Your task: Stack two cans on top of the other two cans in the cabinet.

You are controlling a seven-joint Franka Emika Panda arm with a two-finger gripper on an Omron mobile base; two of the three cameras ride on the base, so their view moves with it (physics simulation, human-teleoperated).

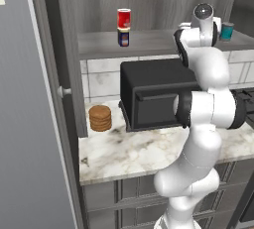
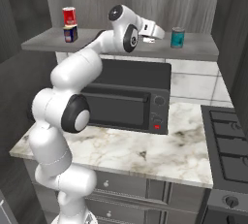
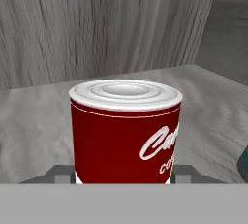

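Red cylindrical can with pale rim [image 3: 126, 131] centre of hand view, jaws pinching its sides, on grey cabinet shelf [image 2: 203, 48]. Second red can [image 1: 123, 18] stacked atop dark blue can [image 1: 123, 38], upper middle. Teal can [image 2: 178, 38] at right.

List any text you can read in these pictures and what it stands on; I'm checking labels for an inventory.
"Ca…" in white script, cut off at the side: red can between the gripper fingers.
Yellow label on the dark blue can: too small to read.
Teal can label: too blurred to read.
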